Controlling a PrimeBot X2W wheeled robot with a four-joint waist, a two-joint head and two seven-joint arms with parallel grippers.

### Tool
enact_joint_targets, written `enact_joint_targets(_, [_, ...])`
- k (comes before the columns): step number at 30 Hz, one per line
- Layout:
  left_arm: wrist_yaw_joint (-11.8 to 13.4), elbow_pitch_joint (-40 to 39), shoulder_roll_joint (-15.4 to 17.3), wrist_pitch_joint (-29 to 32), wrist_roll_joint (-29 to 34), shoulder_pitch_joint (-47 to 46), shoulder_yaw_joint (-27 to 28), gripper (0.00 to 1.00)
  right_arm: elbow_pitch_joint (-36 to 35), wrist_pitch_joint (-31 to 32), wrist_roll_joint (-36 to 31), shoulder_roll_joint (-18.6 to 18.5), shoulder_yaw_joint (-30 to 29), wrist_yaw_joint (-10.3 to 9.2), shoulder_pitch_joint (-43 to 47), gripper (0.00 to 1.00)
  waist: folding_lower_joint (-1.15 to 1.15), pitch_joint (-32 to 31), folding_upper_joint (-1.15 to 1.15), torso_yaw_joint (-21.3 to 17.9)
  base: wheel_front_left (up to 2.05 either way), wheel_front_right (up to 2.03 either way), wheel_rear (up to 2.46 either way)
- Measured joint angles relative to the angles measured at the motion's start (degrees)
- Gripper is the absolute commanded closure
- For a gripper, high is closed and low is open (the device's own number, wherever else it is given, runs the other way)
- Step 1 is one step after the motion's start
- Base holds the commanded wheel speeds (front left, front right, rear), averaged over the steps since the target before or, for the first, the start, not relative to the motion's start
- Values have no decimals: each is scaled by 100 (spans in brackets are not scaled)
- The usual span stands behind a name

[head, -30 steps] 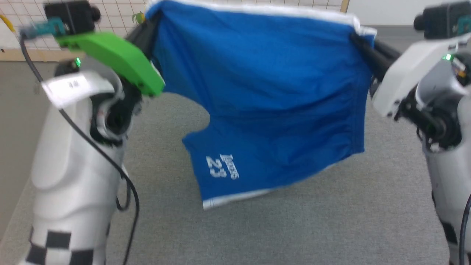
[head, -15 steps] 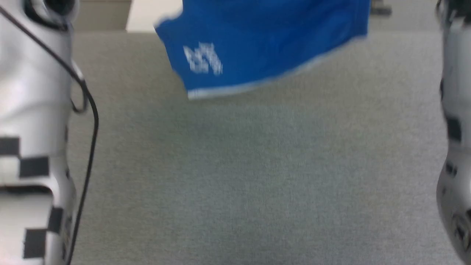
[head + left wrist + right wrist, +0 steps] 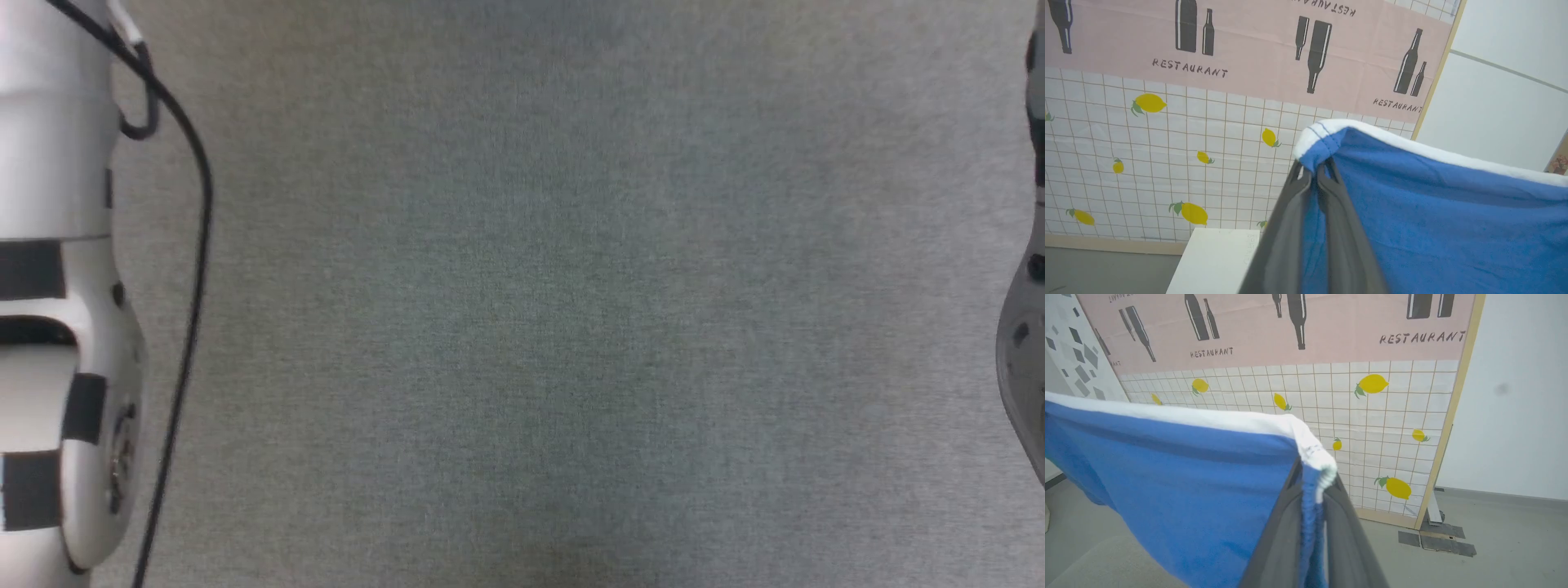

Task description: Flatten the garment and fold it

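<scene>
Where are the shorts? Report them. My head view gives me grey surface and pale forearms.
Observer: The shorts hang in the air, with the left claw shut on one end of the white side stripe.
Operator: Give me the right claw.
Observer: The right claw is shut on the stripe's other end.
Operator: Report the cloth between them.
Observer: The stripe is uppermost and runs fairly straight away from each claw, and the blue cloth hangs below it.
</scene>
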Motion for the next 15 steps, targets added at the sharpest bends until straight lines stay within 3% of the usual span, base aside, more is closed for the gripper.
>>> enact_joint_targets(7, [-223,407,-152,-380,-236,596,-231,100,134,-341,534,-410,708,0,793,100,-1,170,0,152,0,0,0])
enact_joint_targets(15, [-272,183,-207,-686,-699,1993,-846,100,-231,-847,1613,-917,1255,-1,2441,100,-2,-352,0,286,0,0,0])
